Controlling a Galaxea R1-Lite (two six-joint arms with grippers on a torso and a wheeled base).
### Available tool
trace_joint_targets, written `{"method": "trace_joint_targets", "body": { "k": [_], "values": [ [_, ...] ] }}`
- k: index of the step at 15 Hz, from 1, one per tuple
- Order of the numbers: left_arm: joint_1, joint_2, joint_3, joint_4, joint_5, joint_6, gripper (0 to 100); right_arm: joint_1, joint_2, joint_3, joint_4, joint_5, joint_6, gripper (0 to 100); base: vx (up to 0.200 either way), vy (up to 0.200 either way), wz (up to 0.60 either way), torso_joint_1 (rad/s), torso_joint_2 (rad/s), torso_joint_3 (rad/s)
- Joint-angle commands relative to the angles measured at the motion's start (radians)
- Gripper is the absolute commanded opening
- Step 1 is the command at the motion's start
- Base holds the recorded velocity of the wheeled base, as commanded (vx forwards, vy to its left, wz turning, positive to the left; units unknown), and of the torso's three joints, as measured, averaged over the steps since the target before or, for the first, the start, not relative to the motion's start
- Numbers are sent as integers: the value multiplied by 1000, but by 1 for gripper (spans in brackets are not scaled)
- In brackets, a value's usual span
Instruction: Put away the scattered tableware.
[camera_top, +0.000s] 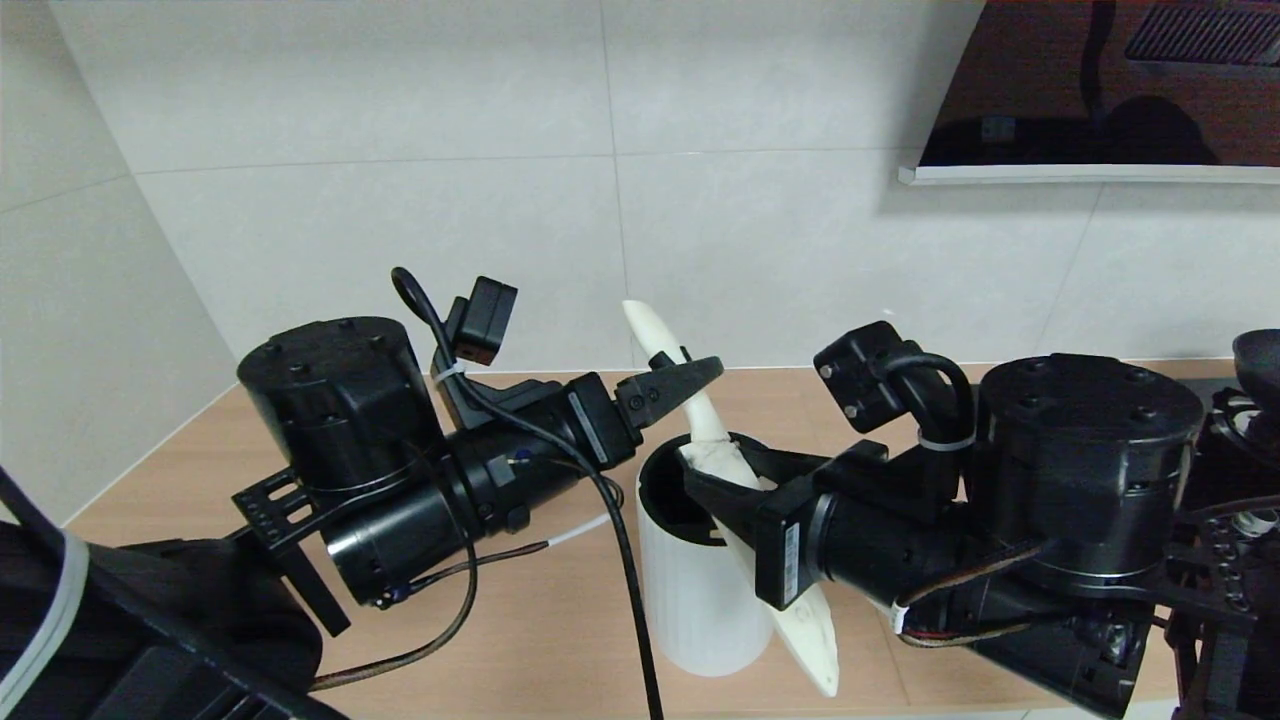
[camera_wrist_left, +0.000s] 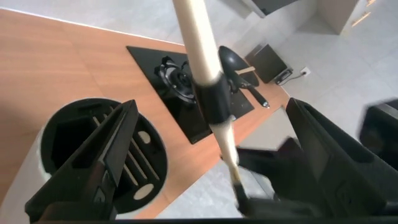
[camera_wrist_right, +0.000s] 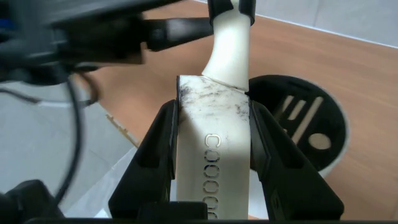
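Closest, the right gripper clamped the white spatula slantwise above the utensil holder, the left gripper spread wide around its handle; dropped so tilted, it might catch the rim and topple out.

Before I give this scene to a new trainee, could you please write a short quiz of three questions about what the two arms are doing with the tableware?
1. True or false: the white utensil holder lies on its side on the wooden counter.
2. Which part of the white slotted spatula does the right gripper clamp? A) the narrow tip of the handle B) the wide slotted part C) no part
3. Fill in: the left gripper is at the spatula's ____.

Key: 1 false, it stands upright; 2 B; 3 handle.
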Motion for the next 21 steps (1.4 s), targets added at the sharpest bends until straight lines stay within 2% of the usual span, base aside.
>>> {"method": "trace_joint_targets", "body": {
  "k": [1,4,10,11,21],
  "values": [
    [-1,15,-5,-5,0,-2,100,12,7,8,-2,3,0,0,0,0,0,0,0,0],
    [-1,35,-7,-51,20,0,100,18,11,14,-2,3,0,0,0,0,0,0,0,0],
    [-1,41,-5,-57,21,2,100,20,11,22,-2,6,-2,0,0,0,0,0,0,0],
    [0,41,-5,-57,21,2,0,20,11,22,-2,6,-2,0,0,0,0,0,0,0],
    [0,39,0,-55,17,2,0,18,4,20,-4,4,-2,0,0,0,0,0,0,0]
  ]
}}
